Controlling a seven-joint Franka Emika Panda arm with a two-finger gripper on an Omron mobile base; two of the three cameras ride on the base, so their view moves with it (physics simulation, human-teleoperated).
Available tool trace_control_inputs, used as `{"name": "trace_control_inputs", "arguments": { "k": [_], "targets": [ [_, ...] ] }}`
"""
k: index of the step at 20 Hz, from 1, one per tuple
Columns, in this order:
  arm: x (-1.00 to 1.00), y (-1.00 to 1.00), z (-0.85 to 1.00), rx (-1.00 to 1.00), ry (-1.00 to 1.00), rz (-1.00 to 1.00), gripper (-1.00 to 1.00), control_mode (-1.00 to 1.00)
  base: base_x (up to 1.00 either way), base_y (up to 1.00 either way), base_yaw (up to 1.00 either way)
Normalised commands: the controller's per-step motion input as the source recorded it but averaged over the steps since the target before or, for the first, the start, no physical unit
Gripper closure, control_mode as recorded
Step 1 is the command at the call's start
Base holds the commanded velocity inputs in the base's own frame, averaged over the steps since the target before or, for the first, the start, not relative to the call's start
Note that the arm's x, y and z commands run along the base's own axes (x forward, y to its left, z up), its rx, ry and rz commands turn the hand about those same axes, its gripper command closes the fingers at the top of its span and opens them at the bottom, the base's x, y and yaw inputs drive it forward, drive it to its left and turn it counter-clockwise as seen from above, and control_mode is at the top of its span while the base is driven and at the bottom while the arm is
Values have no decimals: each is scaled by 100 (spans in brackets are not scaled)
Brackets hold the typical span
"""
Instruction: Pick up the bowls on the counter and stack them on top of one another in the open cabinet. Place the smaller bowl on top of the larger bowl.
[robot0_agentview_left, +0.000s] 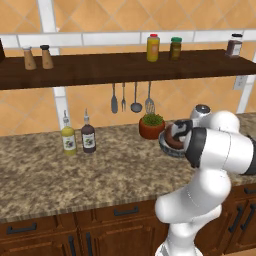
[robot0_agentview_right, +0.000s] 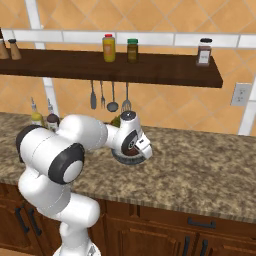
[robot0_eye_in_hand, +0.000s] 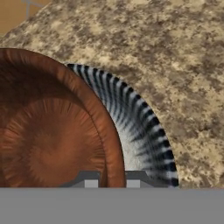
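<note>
The claw is pinched on the rim of the brown bowl, one tip inside the wall and one outside. That bowl sits within or just over the grey bowl, whose ribbed edge shows past the brown rim; whether the two touch cannot be told. In the right base view the claw points down over the pair, and the grey bowl looks to rest on the bench. From the left base view the brown bowl and grey bowl lie just beside the plant pot, partly hidden by the arm.

The step in hand seems to be the carrying of the brown bowl, gripped by its rim. The shelf holds jars but no bowl, so the stacking there is not yet done. Next, the brown bowl likely must be set down inside the grey one.
</note>
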Motion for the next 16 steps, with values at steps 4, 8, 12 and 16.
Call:
{"name": "trace_control_inputs", "arguments": {
  "k": [4,8,12,16],
  "targets": [
    [10,0,-22,0,0,0,100,-100,0,0,0],
    [1,1,-24,0,0,0,100,-100,0,0,0],
    [0,1,-2,-1,-1,0,100,-100,0,0,0],
    [0,0,0,0,0,0,100,-100,0,0,0]
  ]
}}
